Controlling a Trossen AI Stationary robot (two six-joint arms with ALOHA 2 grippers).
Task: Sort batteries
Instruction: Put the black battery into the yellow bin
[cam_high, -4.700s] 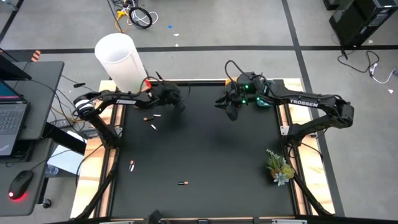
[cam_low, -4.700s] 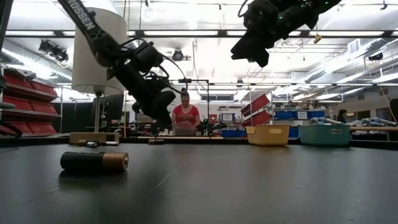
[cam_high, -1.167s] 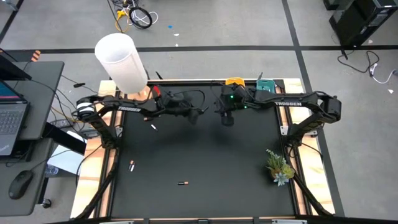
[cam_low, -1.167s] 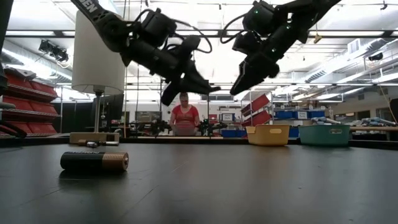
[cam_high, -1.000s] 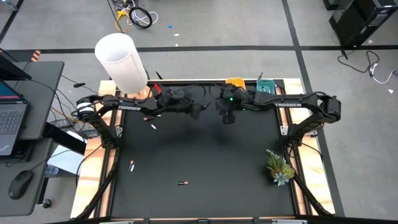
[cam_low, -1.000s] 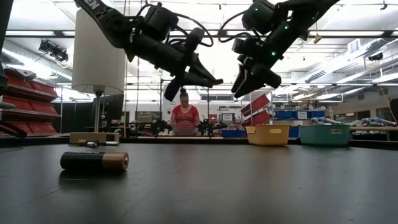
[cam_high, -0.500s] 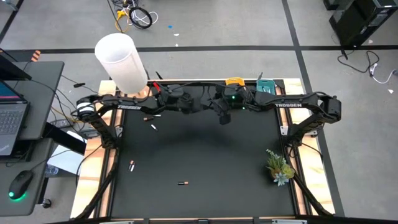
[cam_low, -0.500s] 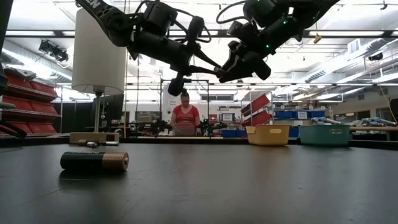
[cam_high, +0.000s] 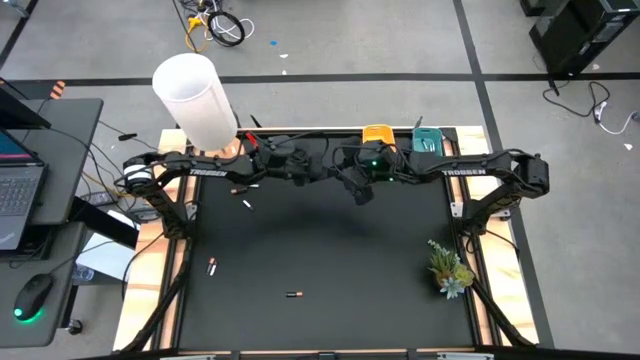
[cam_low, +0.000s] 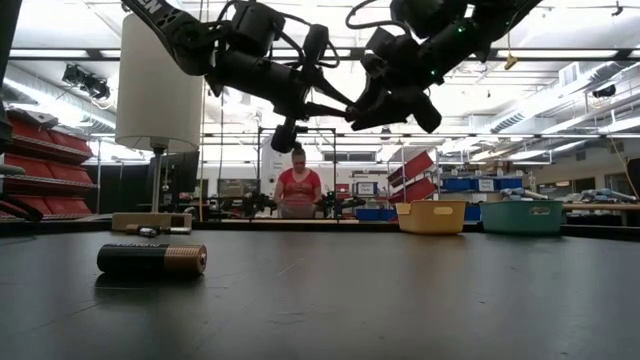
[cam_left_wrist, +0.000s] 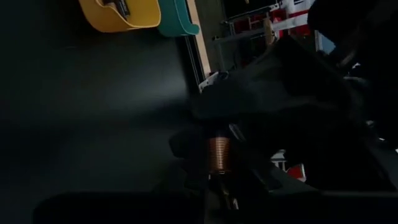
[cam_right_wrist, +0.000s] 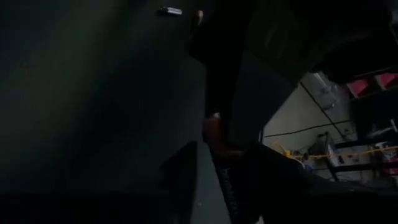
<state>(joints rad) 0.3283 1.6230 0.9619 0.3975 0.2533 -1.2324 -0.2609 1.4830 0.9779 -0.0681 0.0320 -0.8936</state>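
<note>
Above the far middle of the bench (cam_high: 330, 250), the two arms meet in mid-air for what looks like a hand-over. The left hand (cam_high: 325, 172) is clenched on a copper-banded battery (cam_left_wrist: 219, 155), which shows between its fingers in the left wrist view. The right hand (cam_high: 350, 185) sits right against it, its fingers set around the battery's free end, part-way closed; whether they already bear on it cannot be told.

To do this step well, the right hand should close squarely on the exposed end before the left lets go, since the battery is small, smooth and high off the bench, so a slip would send it rolling.

Other batteries lie loose on the bench: a white one (cam_high: 246, 204), a reddish one (cam_high: 211, 266), and a dark one with a copper end (cam_high: 293, 294). The yellow tray (cam_high: 377, 132) and teal tray (cam_high: 424, 141) wait at the far edge.
</note>
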